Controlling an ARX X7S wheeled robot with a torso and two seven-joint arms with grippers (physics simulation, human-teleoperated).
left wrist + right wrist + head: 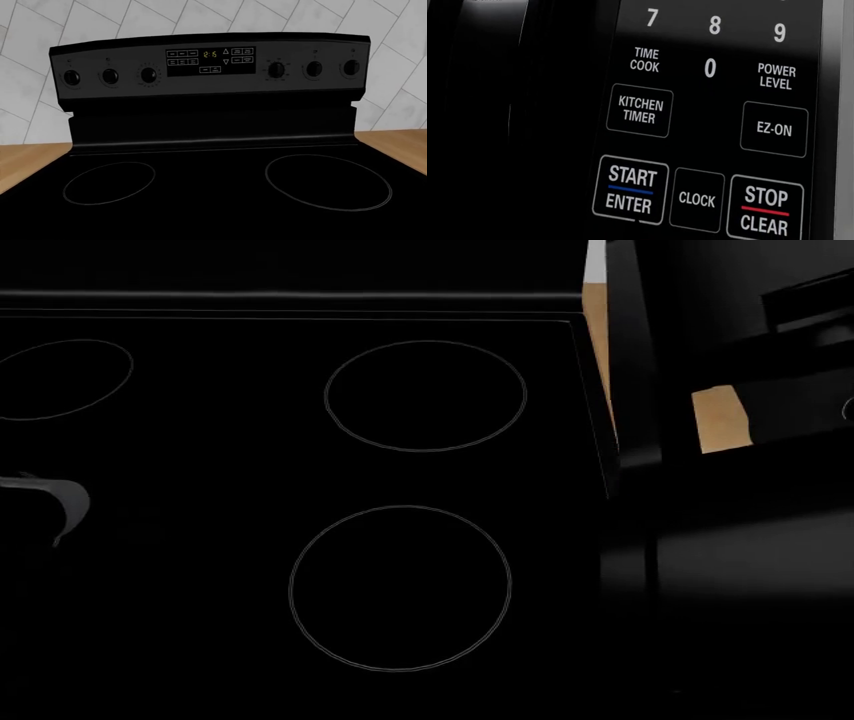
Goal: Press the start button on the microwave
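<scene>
The microwave's black keypad (707, 125) fills the right wrist view at very close range. The START/ENTER button (631, 190), white-outlined with a blue bar, sits in the bottom row beside CLOCK (697, 199) and STOP/CLEAR (765, 210). A small dark notch breaks the START button's lower outline, right at the camera's edge. My right gripper itself is black on black and I cannot make out its jaws. In the head view my right arm is a dark shape right of the cooktop. Of my left arm only a grey curved piece (60, 502) shows.
A wide black cooktop (267, 480) with thin ring outlines spans the head view. The left wrist view faces its back panel (210, 62) with knobs and a clock, white tile wall behind, wooden counter (27, 160) on both sides.
</scene>
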